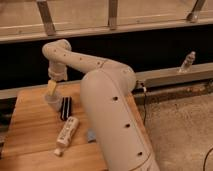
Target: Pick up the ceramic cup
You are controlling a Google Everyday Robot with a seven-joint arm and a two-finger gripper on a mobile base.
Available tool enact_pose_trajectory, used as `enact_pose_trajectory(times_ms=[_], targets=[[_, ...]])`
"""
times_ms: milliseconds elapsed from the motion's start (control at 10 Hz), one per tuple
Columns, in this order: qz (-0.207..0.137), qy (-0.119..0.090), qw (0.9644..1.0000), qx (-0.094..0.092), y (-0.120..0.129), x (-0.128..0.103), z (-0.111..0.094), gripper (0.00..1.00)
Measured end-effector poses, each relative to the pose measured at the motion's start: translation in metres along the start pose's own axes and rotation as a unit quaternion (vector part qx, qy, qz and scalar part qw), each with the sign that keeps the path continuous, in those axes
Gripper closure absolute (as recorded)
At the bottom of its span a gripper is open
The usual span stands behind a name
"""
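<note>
The ceramic cup (53, 103) is a small pale cup standing near the back left of the wooden table (30, 135). My gripper (52, 90) hangs from the bent arm (107, 100) and points down right over the cup, above its rim. The gripper hides part of the cup. I cannot tell whether it touches the cup.
A black flat object (65, 108) lies just right of the cup. A white bottle with a label (67, 132) lies on its side in front of it. A small blue-grey thing (91, 135) sits by the arm. A clear bottle (187, 61) stands on the far right ledge.
</note>
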Motion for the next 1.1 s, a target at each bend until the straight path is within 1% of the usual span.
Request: enact_pose_trajectory(times_ms=[100, 200, 300, 400, 500, 600, 700, 800, 1100], targets=[[0.001, -0.004, 1.0000, -0.001, -0.003, 0.000, 0.002, 0.20], [0.000, -0.025, 0.9996, -0.014, -0.016, 0.000, 0.022, 0.20], [0.003, -0.028, 0.9994, -0.022, -0.025, 0.002, 0.033, 0.20], [0.003, -0.023, 0.9993, -0.028, -0.029, 0.005, 0.043, 0.20], [-0.002, -0.018, 0.9993, -0.032, -0.027, 0.003, 0.051, 0.24], [-0.005, -0.015, 0.9993, -0.033, -0.026, 0.003, 0.053, 0.30], [-0.007, -0.011, 0.9993, -0.034, -0.026, 0.005, 0.054, 0.39], [-0.008, -0.008, 0.9993, -0.035, -0.025, 0.010, 0.055, 0.52], [-0.004, -0.013, 0.9993, -0.035, -0.026, 0.025, 0.050, 0.79]])
